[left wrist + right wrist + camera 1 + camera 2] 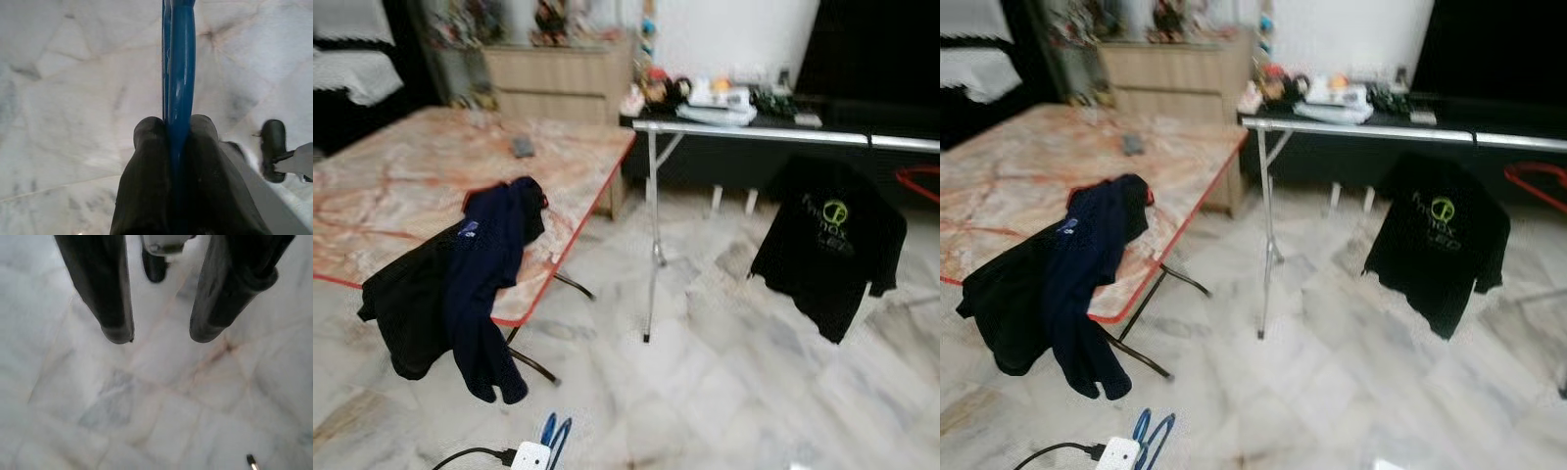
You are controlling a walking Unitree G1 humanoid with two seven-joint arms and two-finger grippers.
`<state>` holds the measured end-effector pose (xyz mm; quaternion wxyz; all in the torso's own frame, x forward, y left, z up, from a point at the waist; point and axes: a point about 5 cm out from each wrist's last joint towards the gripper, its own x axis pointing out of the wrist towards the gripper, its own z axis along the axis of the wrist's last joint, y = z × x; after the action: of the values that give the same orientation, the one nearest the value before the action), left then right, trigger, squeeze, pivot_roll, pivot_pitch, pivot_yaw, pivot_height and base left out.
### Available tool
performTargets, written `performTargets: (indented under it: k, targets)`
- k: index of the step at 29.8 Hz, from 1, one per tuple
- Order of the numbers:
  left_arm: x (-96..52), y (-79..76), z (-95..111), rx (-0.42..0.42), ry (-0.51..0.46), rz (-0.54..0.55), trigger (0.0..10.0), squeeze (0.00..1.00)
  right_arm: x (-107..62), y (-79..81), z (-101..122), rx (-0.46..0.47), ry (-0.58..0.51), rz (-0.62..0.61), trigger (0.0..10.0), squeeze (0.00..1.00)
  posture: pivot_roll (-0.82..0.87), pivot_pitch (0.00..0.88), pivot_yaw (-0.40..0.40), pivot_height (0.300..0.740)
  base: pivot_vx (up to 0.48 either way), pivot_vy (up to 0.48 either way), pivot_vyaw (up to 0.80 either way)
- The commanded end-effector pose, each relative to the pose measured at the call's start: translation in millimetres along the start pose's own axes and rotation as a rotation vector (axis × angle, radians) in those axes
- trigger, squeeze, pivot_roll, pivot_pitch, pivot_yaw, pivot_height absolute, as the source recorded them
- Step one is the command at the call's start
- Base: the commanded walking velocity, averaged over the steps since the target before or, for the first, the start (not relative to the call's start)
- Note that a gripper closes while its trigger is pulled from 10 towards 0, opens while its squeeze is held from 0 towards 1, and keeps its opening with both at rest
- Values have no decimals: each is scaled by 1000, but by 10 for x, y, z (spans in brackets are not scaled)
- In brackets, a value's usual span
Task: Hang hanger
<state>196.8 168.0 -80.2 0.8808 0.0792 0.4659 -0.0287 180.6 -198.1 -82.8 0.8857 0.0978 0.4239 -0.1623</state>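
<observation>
1. Fingers of the left gripper are seen in the left wrist view pressed together on a blue hanger, whose bar runs out between the two tips over the marble floor.
2. At the bottom edge of the left eye view, left of centre, the same blue hanger is seen just beside the left gripper's white housing with a black cable.
3. The right gripper is pointed down at bare marble floor, its two fingers spread well apart with nothing held between them.
4. A bench with a marble-pattern top and red edge is placed in the upper left of the left eye view; a navy garment and a black garment are draped over its near edge, hanging toward the floor.
5. A small grey object is seen lying on that bench top (too blurred to identify).
6. A silver clothes rail is stretched across the upper right on a thin metal leg.
7. A black T-shirt with a green logo is hung from the rail at right.
8. A red hanger is visible at the right edge, just below the rail.
9. A wooden cabinet stands at the upper centre.
</observation>
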Motion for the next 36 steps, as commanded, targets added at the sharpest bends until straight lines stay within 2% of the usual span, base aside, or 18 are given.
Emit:
performTargets:
  k: [1,5,13,24,25,28,30,34,36]
  targets:
    - [-6,43,-40,-8,12,12,10000,0,-17,30,-86,17,28,7,10000,0,26,0,19,740,0,-364,0]
    - [-5,45,-38,-7,12,11,10000,0,-16,28,-86,24,34,7,10000,0,13,0,28,740,0,-362,-255]
    - [-6,51,-41,-5,11,13,10000,0,-18,45,-102,17,42,19,10000,0,14,0,29,740,0,-254,-760]
    - [-6,48,-33,3,6,18,10000,0,7,106,34,23,-6,43,10000,0,21,0,25,740,0,0,0]
    - [-5,56,-22,40,4,26,10000,0,18,150,102,12,-28,62,10000,0,21,0,25,740,0,0,0]
    - [-4,60,-15,74,3,27,10000,0,25,193,159,-1,-47,81,10000,0,21,0,27,740,0,0,0]
    - [-1,73,13,187,-4,41,10000,0,34,230,244,-31,-80,104,10000,0,24,0,26,740,0,0,0]
    - [-3,82,26,186,-25,71,10000,0,44,298,394,-120,-134,154,10000,0,28,0,24,740,0,0,0]
    - [-3,88,33,213,-28,86,10000,0,41,372,467,-235,-161,221,10000,0,28,0,22,740,0,0,0]
